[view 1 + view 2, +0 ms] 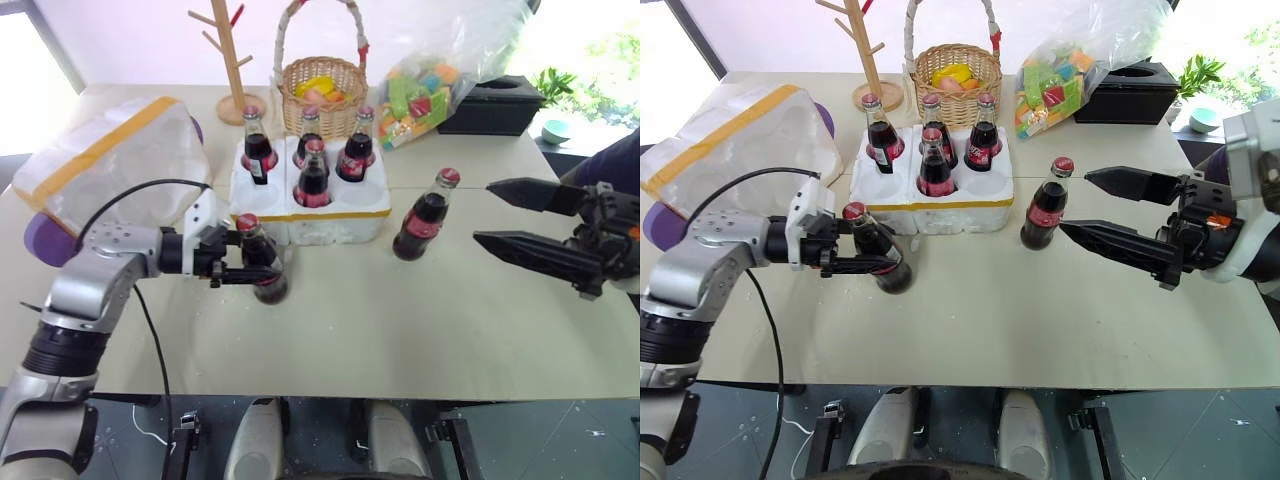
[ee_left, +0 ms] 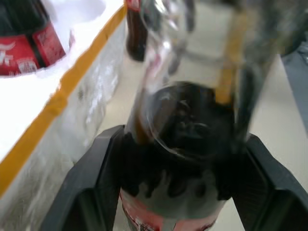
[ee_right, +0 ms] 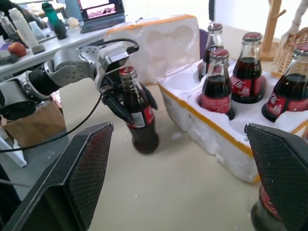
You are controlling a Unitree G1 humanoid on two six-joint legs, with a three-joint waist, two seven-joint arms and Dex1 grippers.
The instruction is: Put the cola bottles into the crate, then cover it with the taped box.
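Six cola bottles are in play. Four point(image 1: 313, 176) stand upright in the holes of the crate point(image 1: 340, 223), red caps up, leaving the two front holes at the outer corners vacant. A fifth bottle point(image 1: 425, 216) stands on the tabletop point(image 1: 420, 330) just beside the crate's right end, tilted slightly so its cap leans away from the crate. The sixth bottle point(image 1: 262, 262) stands in front of the crate's left corner, long axis near vertical with the neck tipped a little to the left.

Reaching in level from the left with its wrist bent inward, the left arm brings the left claw point(image 1: 250, 268) around that sixth bottle; its black fingers point(image 2: 91, 183) bracket the bottle's shoulder on both sides, close against the glass, while the bottle's base rests on the tabletop.

To the right, the right claw point(image 1: 520, 222) is held level above the tabletop, pointing toward the fifth bottle, its two long fingers spread wide with nothing between them.

Behind the left arm the taped box point(image 1: 110, 160) lies on its side. A wicker basket point(image 1: 322, 85), a wooden rack point(image 1: 232, 55) and a bag of coloured blocks point(image 1: 425, 95) line the far edge of the pale tabletop.
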